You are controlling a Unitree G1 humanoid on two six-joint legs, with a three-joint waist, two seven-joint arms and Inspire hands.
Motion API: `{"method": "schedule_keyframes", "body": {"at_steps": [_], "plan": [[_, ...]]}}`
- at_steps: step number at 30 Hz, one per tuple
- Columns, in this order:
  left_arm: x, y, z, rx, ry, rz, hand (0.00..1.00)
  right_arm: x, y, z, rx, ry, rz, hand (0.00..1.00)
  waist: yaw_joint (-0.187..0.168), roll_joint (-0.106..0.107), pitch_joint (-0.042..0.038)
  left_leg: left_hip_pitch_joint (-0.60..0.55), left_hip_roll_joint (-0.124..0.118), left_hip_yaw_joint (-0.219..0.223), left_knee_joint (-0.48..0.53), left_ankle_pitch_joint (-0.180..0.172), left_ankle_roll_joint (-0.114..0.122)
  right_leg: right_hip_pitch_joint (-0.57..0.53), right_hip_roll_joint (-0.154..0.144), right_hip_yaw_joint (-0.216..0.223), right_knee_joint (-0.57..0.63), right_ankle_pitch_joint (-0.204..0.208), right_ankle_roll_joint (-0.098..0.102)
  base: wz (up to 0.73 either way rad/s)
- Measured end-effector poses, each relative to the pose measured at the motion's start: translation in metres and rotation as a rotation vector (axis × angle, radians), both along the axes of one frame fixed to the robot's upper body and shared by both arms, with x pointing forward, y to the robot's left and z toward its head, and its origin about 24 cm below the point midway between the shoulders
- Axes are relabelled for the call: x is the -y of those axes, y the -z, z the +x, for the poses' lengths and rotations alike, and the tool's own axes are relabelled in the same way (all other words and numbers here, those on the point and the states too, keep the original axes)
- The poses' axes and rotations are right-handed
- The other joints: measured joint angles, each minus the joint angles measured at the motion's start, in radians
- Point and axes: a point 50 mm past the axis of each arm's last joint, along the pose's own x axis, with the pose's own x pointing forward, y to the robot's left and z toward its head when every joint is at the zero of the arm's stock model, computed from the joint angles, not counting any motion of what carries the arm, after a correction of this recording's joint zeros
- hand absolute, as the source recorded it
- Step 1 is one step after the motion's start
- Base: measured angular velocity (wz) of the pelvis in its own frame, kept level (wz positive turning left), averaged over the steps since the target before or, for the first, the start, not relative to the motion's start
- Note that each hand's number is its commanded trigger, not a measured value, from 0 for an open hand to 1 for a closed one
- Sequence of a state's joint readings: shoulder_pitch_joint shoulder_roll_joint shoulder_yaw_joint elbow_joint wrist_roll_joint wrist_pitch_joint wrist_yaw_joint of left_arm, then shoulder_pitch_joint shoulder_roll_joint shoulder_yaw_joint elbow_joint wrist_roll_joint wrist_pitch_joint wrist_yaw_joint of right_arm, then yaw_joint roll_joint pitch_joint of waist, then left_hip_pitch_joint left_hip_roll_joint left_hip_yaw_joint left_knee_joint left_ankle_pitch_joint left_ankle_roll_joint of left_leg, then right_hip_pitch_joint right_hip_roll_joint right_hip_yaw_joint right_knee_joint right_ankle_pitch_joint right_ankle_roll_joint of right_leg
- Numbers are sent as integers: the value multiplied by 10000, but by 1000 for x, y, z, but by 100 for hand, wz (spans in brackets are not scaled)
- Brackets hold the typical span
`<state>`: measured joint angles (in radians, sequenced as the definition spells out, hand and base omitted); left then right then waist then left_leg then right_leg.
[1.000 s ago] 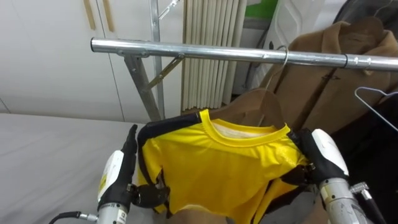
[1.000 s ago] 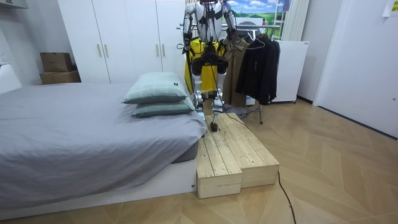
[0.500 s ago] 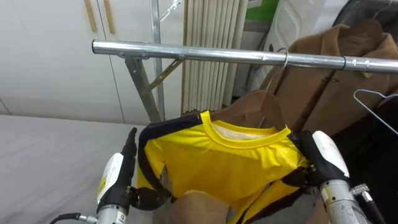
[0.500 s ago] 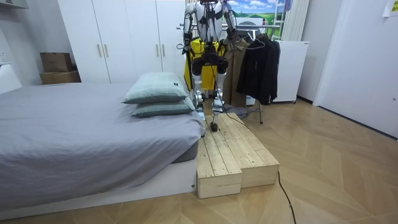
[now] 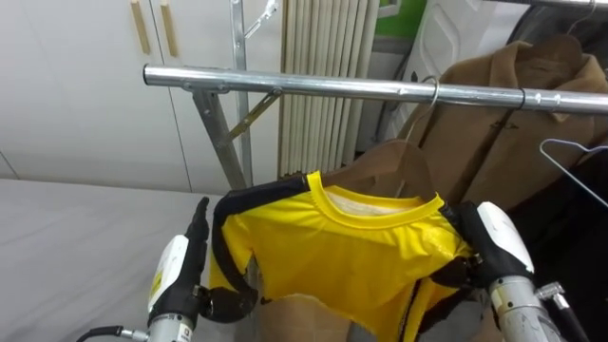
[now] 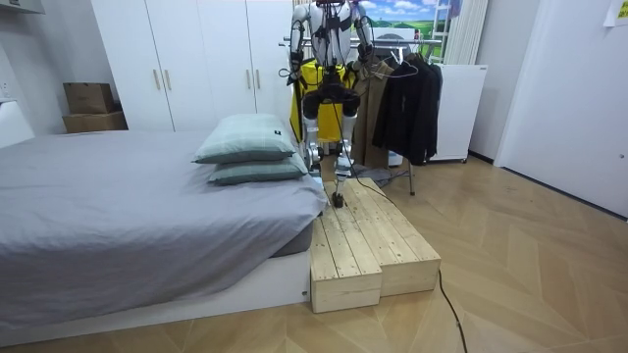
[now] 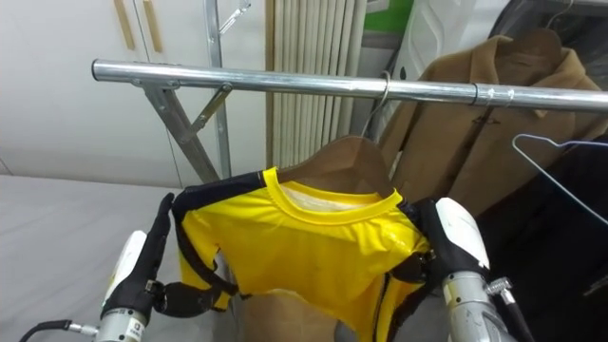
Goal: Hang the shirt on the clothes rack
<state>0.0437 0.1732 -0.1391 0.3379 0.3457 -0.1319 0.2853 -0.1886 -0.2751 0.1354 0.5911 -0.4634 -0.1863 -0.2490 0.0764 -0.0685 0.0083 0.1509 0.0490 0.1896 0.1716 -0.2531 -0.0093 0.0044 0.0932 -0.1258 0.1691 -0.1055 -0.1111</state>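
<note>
Shirt (image 5: 332,252) below rail (image 5: 313,85), coat (image 5: 503,123) behind, right

1. A grey bed (image 6: 118,216) takes up the near side, with two pillows (image 6: 245,147) stacked at its far end.
2. A wooden platform (image 6: 368,245) lies against the bed.
3. White wardrobes (image 6: 186,59) line the back wall, with boxes (image 6: 90,106) (stacked) at the room view's left.
4. A brown coat (image 5: 513,104) hangs beside dark clothes (image 6: 412,108).
5. A pleated curtain hangs behind.
</note>
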Motion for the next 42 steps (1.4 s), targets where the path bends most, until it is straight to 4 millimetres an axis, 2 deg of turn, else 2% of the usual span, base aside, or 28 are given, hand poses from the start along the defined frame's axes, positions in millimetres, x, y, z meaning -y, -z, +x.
{"method": "schedule_keyframes", "body": {"at_steps": [12, 21, 22, 23, 24, 25, 26, 42], "plan": [[1, 0, 0, -71, 106, -25, 0, 0, 0, 0, -61, 9, -6, 100, -38, -3, -1, 7, -6, -20, 0, 1, -1, 11, -15, 11, 4, 0, 0, 0], [2, -2, 2, 50, 215, 65, 0, -1, 0, 0, -85, -88, -63, 100, -206, -9, 4, -15, -23, -11, -1, 2, 0, -26, -20, 54, 6, -2, 3, 0], [3, -4, 2, 105, 249, 77, 0, -1, 0, 0, -78, -104, -101, 75, -210, -8, 4, -20, -23, -10, -1, 2, 0, -31, -20, 55, 5, -2, 3, 0], [3, -5, 3, 172, 271, 88, 0, -1, 0, 0, -68, -113, -115, 59, -214, -8, 4, -21, -23, -10, -1, 2, 0, -33, -19, 56, 5, -2, 3, 0], [3, -6, 3, 203, 283, 98, 0, -1, 0, 0, -67, -113, -117, 15, -217, -7, 3, -22, -24, -10, -1, 2, 1, -32, -19, 58, 3, -2, 3, 0], [4, -6, 3, 234, 294, 107, 0, -1, 0, 0, -62, -115, -118, 5, -224, -2, 2, -20, -23, -10, -1, 3, 1, -30, -19, 60, 3, -2, 3, 0], [4, -7, 3, 251, 298, 104, 0, -1, -1, 0, -55, -116, -115, 0, -233, -1, 3, -20, -23, -1, -2, 3, 1, -33, -17, 67, 3, -2, 3, 0], [3, -6, 3, 208, 276, 107, 0, 1, 4, -1, -526, -28, -209, 0, -222, 56, 9, -102, -24, 19, -27, 3, 1, -139, -2, 113, -1, -2, 3, 0]]}}
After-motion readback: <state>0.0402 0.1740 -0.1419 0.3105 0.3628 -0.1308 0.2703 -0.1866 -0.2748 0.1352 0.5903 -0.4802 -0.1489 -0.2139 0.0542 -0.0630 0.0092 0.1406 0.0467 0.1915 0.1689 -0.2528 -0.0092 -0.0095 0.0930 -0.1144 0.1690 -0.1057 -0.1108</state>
